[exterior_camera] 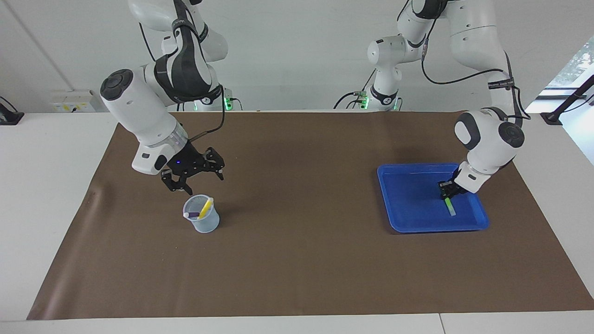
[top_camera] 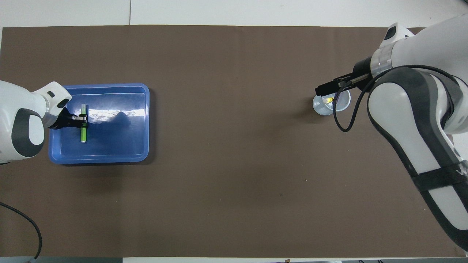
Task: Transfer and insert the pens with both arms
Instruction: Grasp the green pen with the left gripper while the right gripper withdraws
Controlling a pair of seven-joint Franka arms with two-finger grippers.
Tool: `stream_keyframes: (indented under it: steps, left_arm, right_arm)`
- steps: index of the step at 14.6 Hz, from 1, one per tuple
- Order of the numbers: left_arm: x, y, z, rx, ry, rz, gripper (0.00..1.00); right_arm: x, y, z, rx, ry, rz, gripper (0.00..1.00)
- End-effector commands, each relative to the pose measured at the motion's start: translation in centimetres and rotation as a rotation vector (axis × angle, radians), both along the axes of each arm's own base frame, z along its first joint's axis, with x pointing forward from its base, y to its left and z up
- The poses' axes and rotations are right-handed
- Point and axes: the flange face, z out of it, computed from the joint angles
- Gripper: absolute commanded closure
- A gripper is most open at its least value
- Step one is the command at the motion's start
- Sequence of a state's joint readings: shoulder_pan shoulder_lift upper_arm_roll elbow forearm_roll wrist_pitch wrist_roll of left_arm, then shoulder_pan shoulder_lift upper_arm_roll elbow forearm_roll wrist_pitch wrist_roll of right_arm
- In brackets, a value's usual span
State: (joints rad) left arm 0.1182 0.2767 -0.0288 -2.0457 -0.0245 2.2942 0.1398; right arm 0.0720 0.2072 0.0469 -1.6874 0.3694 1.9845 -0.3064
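The light green pen (exterior_camera: 449, 205) (top_camera: 83, 129) lies in the blue tray (exterior_camera: 408, 227) (top_camera: 109, 86) at the left arm's end of the table. My left gripper (exterior_camera: 447, 192) (top_camera: 83, 118) is down in the tray, shut on that pen around its middle. At the right arm's end stands a clear cup (exterior_camera: 203, 225) (top_camera: 321, 109). The yellow pen (exterior_camera: 205, 207) (top_camera: 328, 99) and the purple pen (exterior_camera: 192, 215) lean inside it. My right gripper (exterior_camera: 200, 179) (top_camera: 324, 88) hangs open and tilted just above the cup, holding nothing.
A brown mat (exterior_camera: 297, 269) covers most of the white table. The green-lit bases of my two white arms stand at the table's edge. A cable (top_camera: 22, 226) hangs over the mat's corner beside the left arm.
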Motion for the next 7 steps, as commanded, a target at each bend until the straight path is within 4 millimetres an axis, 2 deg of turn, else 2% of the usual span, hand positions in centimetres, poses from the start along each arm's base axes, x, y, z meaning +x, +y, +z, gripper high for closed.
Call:
stream_keyframes:
  steps: [1,2,3,5,6,7]
  left_arm:
    - [-0.3,-0.5,0.3,0.013,0.004,-0.015,1.0]
    - [-0.2,-0.6,0.8,0.015,-0.002,-0.005,1.0]
    - [-0.1,-0.7,2.2,0.017,-0.017,0.029,1.0]
    - [0.0,-1.5,4.4,0.014,-0.008,0.138,1.0]
    - [0.1,-2.6,5.8,0.012,0.0,0.204,1.0]
    - [0.1,-4.7,6.9,0.014,0.01,0.256,1.0]
  right_arm:
    - [-0.3,1.4,0.6,0.135,0.06,-0.15,0.0]
    - [-0.3,2.2,0.7,0.177,0.091,-0.211,0.0]
    - [-0.6,4.0,0.9,0.216,0.122,-0.254,0.0]
    - [-0.7,5.4,1.3,0.275,0.169,-0.355,0.0]
    - [-0.7,6.2,1.3,0.298,0.173,-0.387,0.0]
    - [-0.8,7.3,1.5,0.321,0.179,-0.405,0.0]
